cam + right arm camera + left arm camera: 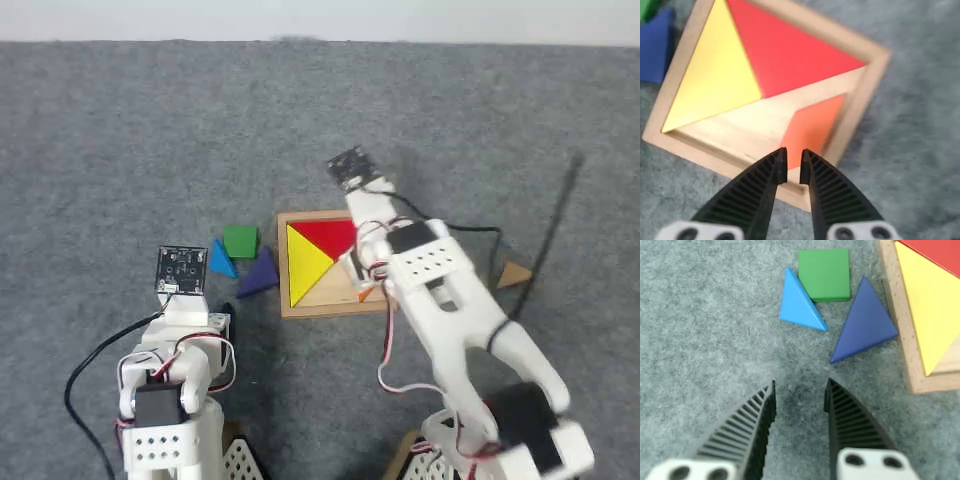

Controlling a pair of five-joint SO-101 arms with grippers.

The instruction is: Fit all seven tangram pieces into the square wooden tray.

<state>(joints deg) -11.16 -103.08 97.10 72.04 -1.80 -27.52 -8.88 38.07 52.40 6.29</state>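
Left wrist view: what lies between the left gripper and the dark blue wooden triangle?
Bare grey table cover separates the left gripper from the dark blue wooden triangle in that view.

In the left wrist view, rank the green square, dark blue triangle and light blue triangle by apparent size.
1. Green square and dark blue triangle: about alike, too close to rank.
2. Light blue triangle: smallest.

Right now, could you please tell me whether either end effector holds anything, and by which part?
The left end effector is open and empty. The right end effector sits at a corner of the orange piece; whether it grips it cannot be told.
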